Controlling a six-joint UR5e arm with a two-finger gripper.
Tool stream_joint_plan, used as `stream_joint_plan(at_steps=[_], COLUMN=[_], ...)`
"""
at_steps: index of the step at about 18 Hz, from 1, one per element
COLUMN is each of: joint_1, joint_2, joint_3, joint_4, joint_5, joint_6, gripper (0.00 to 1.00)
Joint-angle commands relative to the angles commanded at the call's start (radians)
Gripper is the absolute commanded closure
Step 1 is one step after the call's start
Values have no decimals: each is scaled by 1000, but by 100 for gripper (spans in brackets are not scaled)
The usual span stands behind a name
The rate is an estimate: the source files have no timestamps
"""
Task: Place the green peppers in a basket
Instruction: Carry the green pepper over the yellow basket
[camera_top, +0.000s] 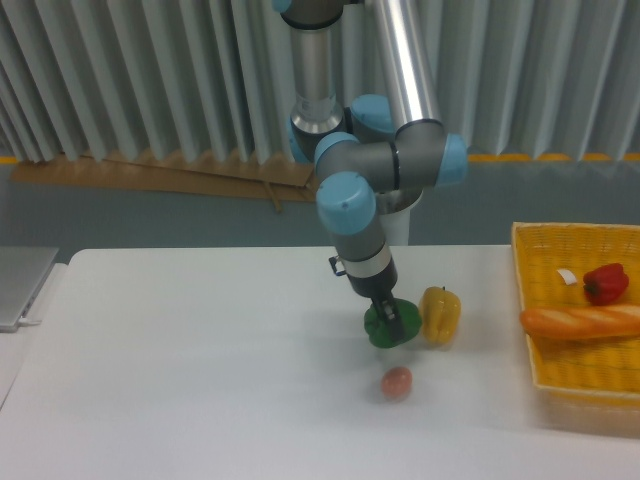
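The robot's black two-finger gripper (393, 322) is squeezed tight on the shiny dark-green bell pepper (384, 327), holding it well above the white table (180, 360) right beside the yellow bell pepper (440, 314), and the bright yellow woven basket (560, 385) sits far off to the camera's right.

arm: reaches down from 12 o'clock, forearm slanting toward 5 o'clock
wrist: tilted, pointing down toward 5 o'clock
gripper (394, 322): well above the table, fingers closed around the green pepper (381, 328), held clear of the surface
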Motion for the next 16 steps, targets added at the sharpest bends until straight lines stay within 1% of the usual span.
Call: stream_joint_plan(at_steps=[3, 4, 6, 10, 13, 16], joint_1=[29, 38, 71, 146, 222, 296], joint_2=[38, 48, 72, 95, 98, 91], joint_3=[38, 46, 46, 46, 46, 48], joint_4=[-92, -106, -112, -129, -129, -121], joint_5=[-3, -3, -11, -28, -49, -64], joint_6=[44, 67, 110, 250, 392, 501], gripper=[53, 53, 53, 53, 53, 53])
